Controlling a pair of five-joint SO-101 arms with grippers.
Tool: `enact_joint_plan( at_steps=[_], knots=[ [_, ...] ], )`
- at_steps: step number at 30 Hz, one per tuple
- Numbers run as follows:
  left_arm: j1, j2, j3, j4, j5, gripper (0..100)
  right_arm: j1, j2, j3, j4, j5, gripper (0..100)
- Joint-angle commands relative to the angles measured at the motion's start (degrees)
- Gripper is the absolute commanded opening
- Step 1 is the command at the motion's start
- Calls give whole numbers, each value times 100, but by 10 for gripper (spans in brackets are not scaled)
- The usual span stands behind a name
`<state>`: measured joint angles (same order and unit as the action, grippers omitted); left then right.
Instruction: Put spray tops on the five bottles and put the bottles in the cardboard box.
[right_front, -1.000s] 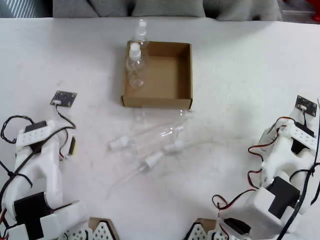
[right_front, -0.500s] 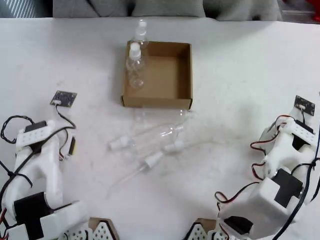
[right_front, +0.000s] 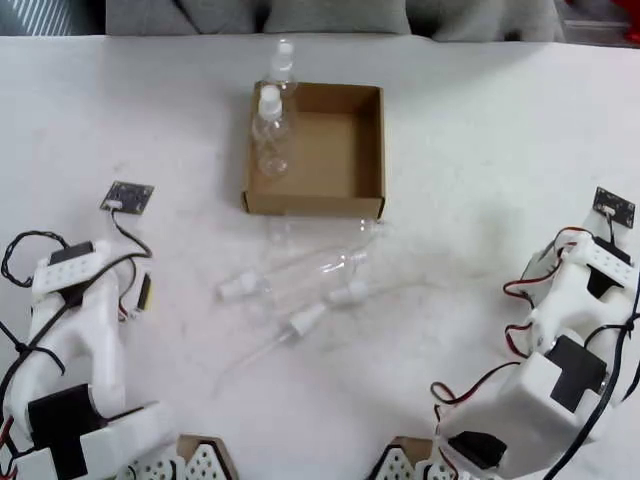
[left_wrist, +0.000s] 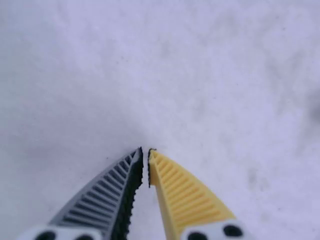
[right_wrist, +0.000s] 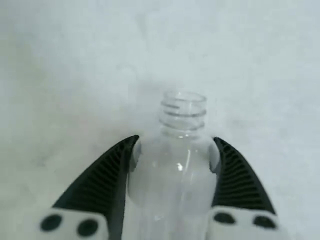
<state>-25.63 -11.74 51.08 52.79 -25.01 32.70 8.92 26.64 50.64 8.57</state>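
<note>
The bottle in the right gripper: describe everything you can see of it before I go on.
The bottle is clear and looks like plastic, with a round body, sloping shoulders and a threaded neck. The neck is open: no spray top is on it. It sits between the right gripper's black ridged fingers, which touch it on both sides at the shoulders. Its neck points away from the wrist, over the white table. Whether its base touches the table cannot be seen.

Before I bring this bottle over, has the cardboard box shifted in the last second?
No. In the high view the cardboard box sits just as before, its near wall the same gap from the lying bottle.
</note>
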Motion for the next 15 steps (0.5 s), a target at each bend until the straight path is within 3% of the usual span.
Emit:
enact_joint_plan(
  at_steps=[1,7,15],
  knots=[
    [101,-31,-220,0,-53,50,31,-75,-264,-119,0,27],
    [101,-31,-220,0,-53,50,40,-251,-299,-57,0,19],
    [101,-31,-220,0,-53,50,-4,-1253,-281,963,0,20]
  ],
)
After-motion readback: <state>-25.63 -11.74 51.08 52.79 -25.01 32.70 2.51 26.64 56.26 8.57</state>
